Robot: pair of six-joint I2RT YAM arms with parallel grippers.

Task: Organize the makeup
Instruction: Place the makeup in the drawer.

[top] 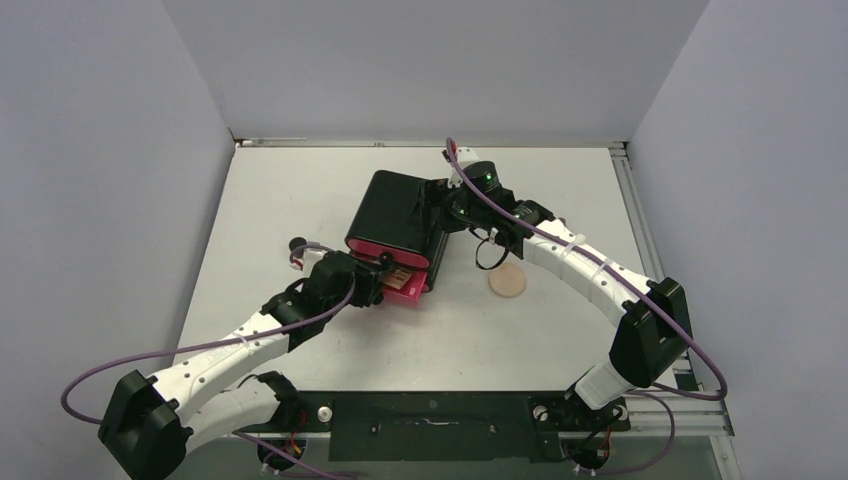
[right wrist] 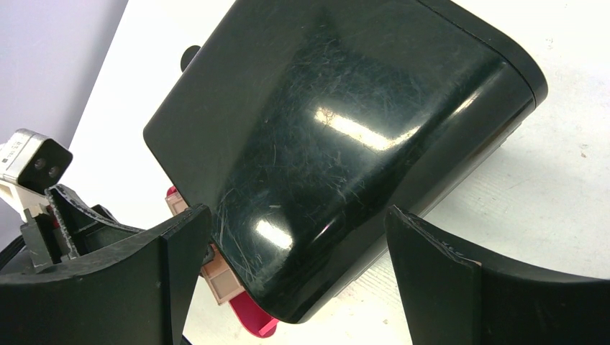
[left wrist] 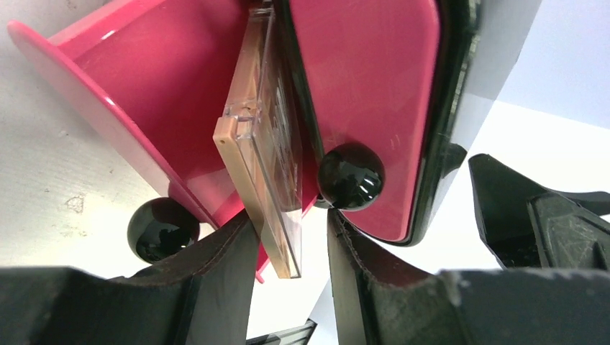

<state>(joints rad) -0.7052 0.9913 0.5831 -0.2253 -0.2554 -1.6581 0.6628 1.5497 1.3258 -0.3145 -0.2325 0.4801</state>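
From above, the black cabinet (top: 392, 205) is seen mid-table, its lower pink drawer (top: 412, 290) drawn out toward the arms. The square eyeshadow palette (top: 398, 277) is lodged in that drawer, right at the tip of the left gripper (top: 378, 280). The right gripper (top: 447, 212) is set at the cabinet's far-right side. The round peach disc (top: 507, 281) lies on the table (top: 300, 200), to the right of the drawer and apart from it.

In the left wrist view, the palette is shown standing on edge in the open drawer, close beside the front of the shut drawer above. Its lower end is placed between the left fingers (left wrist: 216, 280). These are parted: one lies close against the tan base, while a strip of table is seen between the clear lid and the other, so no pinch is made.

The palette is judged light, rigid and slick (a clear hinged lid that might crack or spring open under a hard squeeze). It is best taken gently across its two flat faces, near an edge.

In the right wrist view, the right fingers (right wrist: 446, 287) are spread wide to either side of the cabinet's glossy, scratched shell. Bare table is seen between the shell and one finger; whether the other touches cannot be told.
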